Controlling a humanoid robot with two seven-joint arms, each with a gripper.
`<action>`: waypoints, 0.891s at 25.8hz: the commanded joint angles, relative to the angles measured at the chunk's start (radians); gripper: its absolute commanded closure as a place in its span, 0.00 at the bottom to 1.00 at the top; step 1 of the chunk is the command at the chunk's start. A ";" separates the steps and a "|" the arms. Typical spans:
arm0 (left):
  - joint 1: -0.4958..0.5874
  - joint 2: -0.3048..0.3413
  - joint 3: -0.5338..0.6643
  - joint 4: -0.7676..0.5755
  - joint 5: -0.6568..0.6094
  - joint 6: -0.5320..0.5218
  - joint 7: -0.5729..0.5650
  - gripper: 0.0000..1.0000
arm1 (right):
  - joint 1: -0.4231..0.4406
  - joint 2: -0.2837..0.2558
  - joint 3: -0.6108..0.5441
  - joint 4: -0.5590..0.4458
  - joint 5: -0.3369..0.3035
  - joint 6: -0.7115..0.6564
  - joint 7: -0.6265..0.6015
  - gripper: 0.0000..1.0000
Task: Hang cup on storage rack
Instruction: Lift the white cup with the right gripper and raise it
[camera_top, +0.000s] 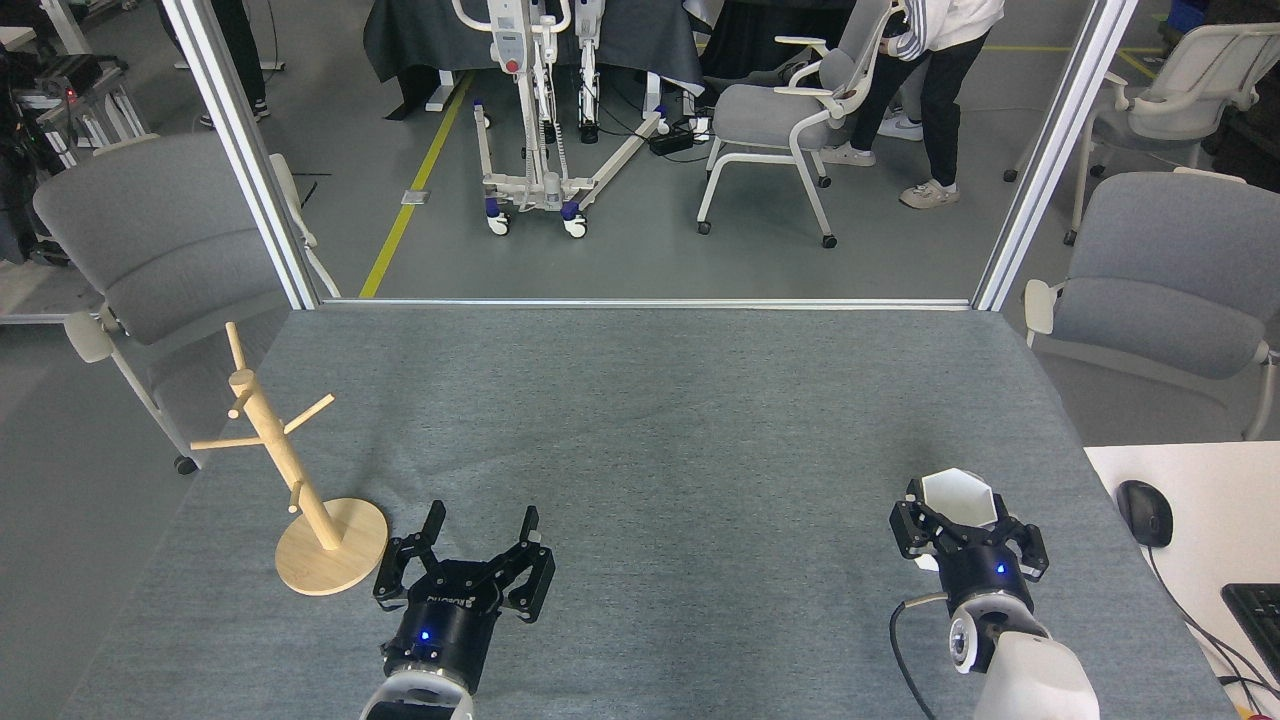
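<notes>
So the small matte white cup with the faceted sides and hexagonal rim is sitting mouth-up in the right claw, near the right edge of the grey fabric-covered worktop. The black fingers are closed in around its lower half, so only the rim and upper walls stick out above them. I can't tell whether the cup's base is touching the worktop or lifted off it. Way over on the other side, the light wooden mug tree with a round disc base, slim post and angled pegs stands near the left edge, and the post looks tilted from this angle. Nothing is hanging on its pegs. The left claw is just right of the disc base, fingers spread wide apart with nothing between them, not touching the rack. Off the worktop on the right there's a white desk with a black mouse and the corner of a black keyboard. Grey chairs and a person's legs are in the background.
</notes>
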 joint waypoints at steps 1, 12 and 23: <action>-0.004 0.001 0.000 0.000 0.000 0.000 0.000 0.00 | -0.002 0.002 0.004 0.004 0.001 0.000 -0.002 0.02; -0.004 0.001 0.000 -0.002 -0.002 0.000 0.000 0.00 | -0.002 0.007 0.004 0.016 0.029 -0.001 -0.002 0.05; -0.004 0.001 0.000 -0.005 -0.002 0.002 0.001 0.00 | -0.002 0.005 0.004 0.016 0.032 -0.014 0.004 0.66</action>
